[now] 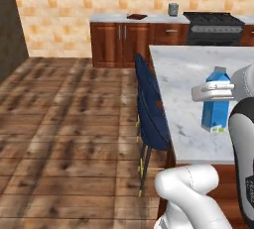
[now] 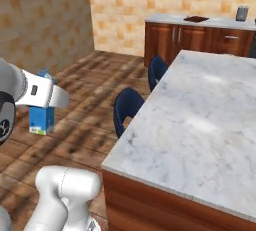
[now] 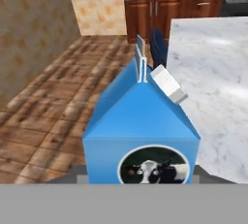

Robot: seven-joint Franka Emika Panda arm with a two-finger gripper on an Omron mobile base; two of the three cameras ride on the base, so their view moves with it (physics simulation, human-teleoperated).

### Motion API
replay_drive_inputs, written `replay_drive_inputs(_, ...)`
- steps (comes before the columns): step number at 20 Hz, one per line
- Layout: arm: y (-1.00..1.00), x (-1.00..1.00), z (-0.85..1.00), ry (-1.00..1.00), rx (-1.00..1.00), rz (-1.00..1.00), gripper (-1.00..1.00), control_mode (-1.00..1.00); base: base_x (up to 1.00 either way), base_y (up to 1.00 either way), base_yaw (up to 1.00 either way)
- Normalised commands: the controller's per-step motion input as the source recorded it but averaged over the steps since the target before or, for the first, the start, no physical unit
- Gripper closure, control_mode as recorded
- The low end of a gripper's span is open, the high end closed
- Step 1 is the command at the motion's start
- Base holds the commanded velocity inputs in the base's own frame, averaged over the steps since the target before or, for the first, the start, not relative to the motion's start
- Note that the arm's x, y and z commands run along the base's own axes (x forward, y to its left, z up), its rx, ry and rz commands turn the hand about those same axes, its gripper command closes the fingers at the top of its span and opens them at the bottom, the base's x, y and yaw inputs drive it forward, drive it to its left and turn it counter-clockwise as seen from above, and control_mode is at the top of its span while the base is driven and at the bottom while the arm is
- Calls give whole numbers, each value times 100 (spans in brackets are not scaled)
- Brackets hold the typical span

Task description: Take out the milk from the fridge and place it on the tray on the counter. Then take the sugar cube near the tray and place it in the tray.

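Milk (image 1: 216,105) is out of the fridge, gripped in the partly closed gripper (image 1: 218,92), carried beside the island (image 2: 210,120). Tray (image 1: 137,17), apparently on the far counter (image 1: 111,19), not reached; sugar cube step pending.

Rises from a rounded white base joint, bends at a dark-banded elbow and reaches forward with a near-level white forearm. Wrist held about horizontal, well above the floor. White two-finger gripper (image 1: 214,92) clamped on the small blue milk carton with gabled top (image 1: 216,105), gripping it across the upper body just under the gable, carton upright and hanging clear of any surface. Jaws partly closed, set to the carton's width. Fingertips hidden behind the carton in the hand view.
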Motion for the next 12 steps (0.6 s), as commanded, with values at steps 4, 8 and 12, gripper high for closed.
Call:
replay_drive_inputs(4,0,0,0,0,0,0,100,100,72,100,4)
replay_drive_inputs(8,0,0,0,0,0,0,100,100,7,100,2)
replay_drive_inputs(12,0,0,0,0,0,0,100,100,29,100,0)
